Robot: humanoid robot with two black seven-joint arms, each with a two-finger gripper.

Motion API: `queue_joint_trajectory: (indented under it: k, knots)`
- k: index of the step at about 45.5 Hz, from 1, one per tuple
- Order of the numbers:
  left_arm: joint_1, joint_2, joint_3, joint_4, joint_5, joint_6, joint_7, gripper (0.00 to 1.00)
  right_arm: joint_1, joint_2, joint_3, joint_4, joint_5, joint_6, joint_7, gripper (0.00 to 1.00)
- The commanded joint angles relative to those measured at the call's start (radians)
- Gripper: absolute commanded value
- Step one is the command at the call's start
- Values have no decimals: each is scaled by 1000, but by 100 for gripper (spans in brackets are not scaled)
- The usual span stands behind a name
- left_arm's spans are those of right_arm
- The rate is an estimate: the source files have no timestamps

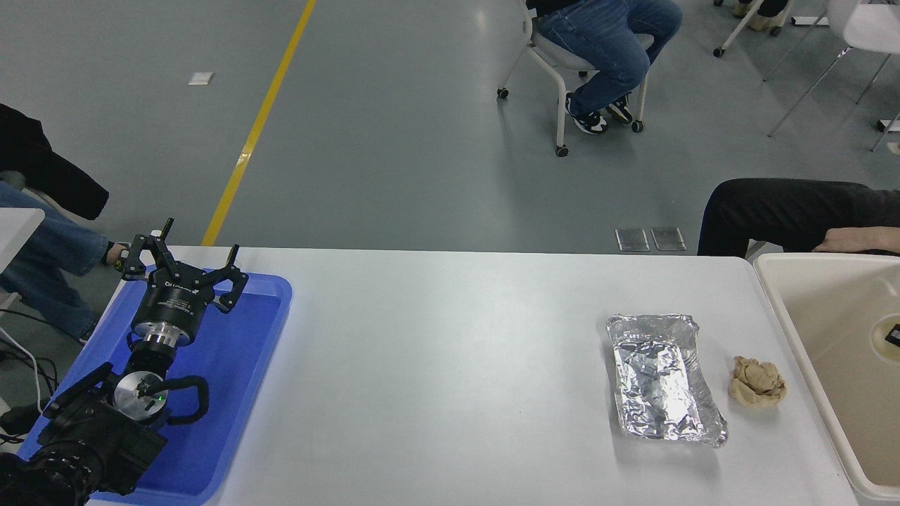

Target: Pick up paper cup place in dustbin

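Note:
The dustbin [777,299] is a large cream bin at the table's right end. Within its outline, at the picture's right edge, shows the round cream rim of the paper cup [880,325]. A small black piece of my right gripper [894,335] overlaps that rim, and the rest of the arm is cut off by the frame. I cannot tell whether the cup rests in the bin or hangs above it. My left gripper [200,241] is parked open over the blue tray [267,330] at the lower left.
A crumpled silver foil tray [664,379] lies on the white table right of centre, and a tan paper ball [756,381] sits between it and the bin. A person's dark trouser leg rests beyond the table's far right corner. Other people sit further back.

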Motion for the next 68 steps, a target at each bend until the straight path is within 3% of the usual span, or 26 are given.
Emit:
queue_joint_trajectory:
  k: [1,9,10,11,13,14,32,45,57,68]
  knots:
    - [0,0,0,-2,0,0,0,100,-50,53,14,-56,57,-7,0,0]
    - [0,0,0,1,0,0,0,100,-53,62,15,-61,62,-5,0,0]
    - [0,0,0,-2,0,0,0,100,-53,62,15,-61,63,-5,0,9]
    - [0,0,0,1,0,0,0,100,-53,60,15,-59,63,-2,2,29]
    - [-1,0,0,1,0,0,0,100,-53,62,17,-61,68,-4,2,89]
    - [0,0,0,1,0,0,0,100,-53,62,17,-62,71,-2,2,100]
    - [-1,0,0,1,0,0,0,100,-32,62,14,-36,74,16,3,100]
    - [-1,-1,0,-2,0,0,2,100,236,-7,-101,91,34,128,5,100]
    - [-1,-3,0,1,0,0,2,100,569,-53,-290,381,-29,191,-3,100]
    - [-3,-3,0,-2,0,0,2,100,908,-96,-460,866,-253,217,-11,100]
